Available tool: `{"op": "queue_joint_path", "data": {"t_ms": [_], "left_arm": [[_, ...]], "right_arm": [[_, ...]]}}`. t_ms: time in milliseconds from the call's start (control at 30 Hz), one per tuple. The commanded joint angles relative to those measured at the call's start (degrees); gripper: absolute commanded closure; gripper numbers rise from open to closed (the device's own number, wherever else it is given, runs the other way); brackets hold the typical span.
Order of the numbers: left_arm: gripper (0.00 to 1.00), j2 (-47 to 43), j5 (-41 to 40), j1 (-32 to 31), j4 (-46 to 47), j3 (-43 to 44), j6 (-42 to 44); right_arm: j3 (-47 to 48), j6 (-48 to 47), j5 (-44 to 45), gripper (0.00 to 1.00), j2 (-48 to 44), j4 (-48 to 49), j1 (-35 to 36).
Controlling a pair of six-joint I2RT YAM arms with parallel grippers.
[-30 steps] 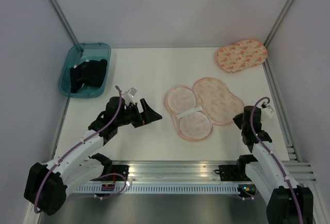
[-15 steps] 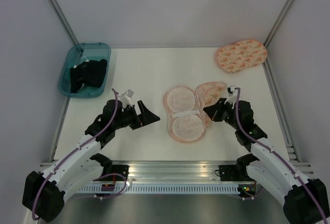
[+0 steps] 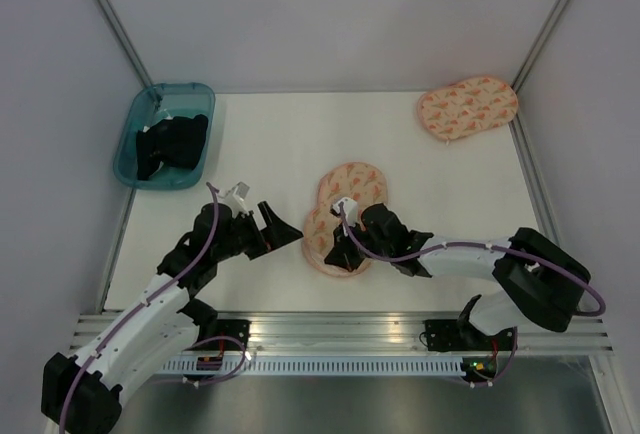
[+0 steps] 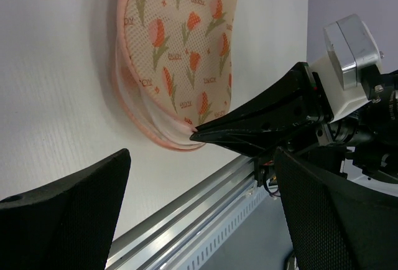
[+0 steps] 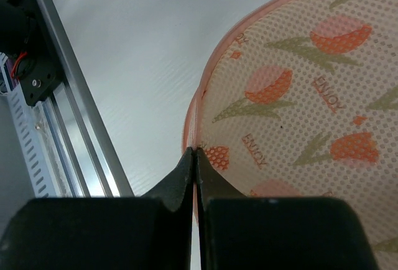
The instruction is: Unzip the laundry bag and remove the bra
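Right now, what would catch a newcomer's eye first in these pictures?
The tulip-printed laundry bag lies mid-table, with the right hand pinched shut on its near edge and the left hand open to its left. At the far left a teal bin holds a black garment, and a second printed pouch lies in the far right corner.

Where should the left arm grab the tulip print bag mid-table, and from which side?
Probably the layered rim along the left side of the laundry bag, approached low from the left so the open jaws of the left gripper straddle it. That edge looks lifted, clear of the right gripper pinching the near end.
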Motion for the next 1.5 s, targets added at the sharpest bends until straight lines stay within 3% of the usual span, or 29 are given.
{"op": "queue_joint_path", "data": {"t_ms": [0, 33, 67, 100, 200, 233, 333, 567, 733, 1000, 1233, 1333, 1433, 1467], "left_arm": [[0.00, -1.18, -1.71, -0.18, -1.20, -1.09, -1.95], [0.00, -1.18, -1.80, -0.18, -1.29, -1.18, -1.95], [0.00, -1.18, -1.71, -0.27, -1.29, -1.35, -1.95], [0.00, -1.09, -1.80, -0.18, -1.20, -1.35, -1.95], [0.00, -1.09, -1.62, -0.18, -1.20, -1.18, -1.86], [0.00, -1.18, -1.62, -0.18, -1.20, -1.18, -1.69], [0.00, -1.27, -1.62, -0.18, -1.20, -1.18, -1.25], [0.00, -1.79, -0.05, -0.18, -0.85, -1.26, 0.16], [0.00, -1.71, 0.31, -0.18, -0.76, -1.61, 0.42], [0.00, -1.35, 0.57, -0.18, -0.76, -2.14, 0.34], [0.00, -1.18, 0.40, -0.18, -0.76, -2.14, -0.01], [0.00, -1.09, 0.40, -0.18, -0.94, -2.14, -0.02], [0.00, -1.53, 0.22, -0.18, -1.38, -2.06, -0.10], [0.00, -1.62, 0.14, -0.18, -1.64, -2.05, -0.02]], "right_arm": [[3.26, -3.36, -2.56, 0.99, 2.85, 4.27, 2.61], [3.36, -3.27, -2.21, 0.96, 3.38, 4.00, 2.89], [3.45, -2.84, -1.95, 0.81, 3.73, 3.48, 2.98], [3.62, -2.66, -0.90, 0.44, 3.74, 2.95, 3.06], [2.66, -1.87, 2.09, 0.07, 1.11, 2.15, 2.98], [2.22, -1.43, 4.71, 0.02, -1.60, 2.24, 2.98], [0.72, 1.03, 9.46, 0.02, -7.66, 2.86, 3.06], [4.15, 13.14, 34.15, 0.02, -10.06, -12.52, -1.58], [-2.43, 25.09, 34.87, 0.03, -11.20, -9.02, -7.13], [-10.96, 31.35, 37.25, 0.04, -14.02, -4.27, -7.31], [-14.22, 37.94, 32.43, 0.09, -2.87, 9.24, -7.75], [-13.78, 39.70, 29.88, 0.19, 3.18, 15.13, -7.92], [-12.20, 39.88, 28.55, 0.39, 7.06, 16.74, -8.01], [-11.42, 39.79, 28.73, 0.60, 7.42, 16.48, -8.10]]}}
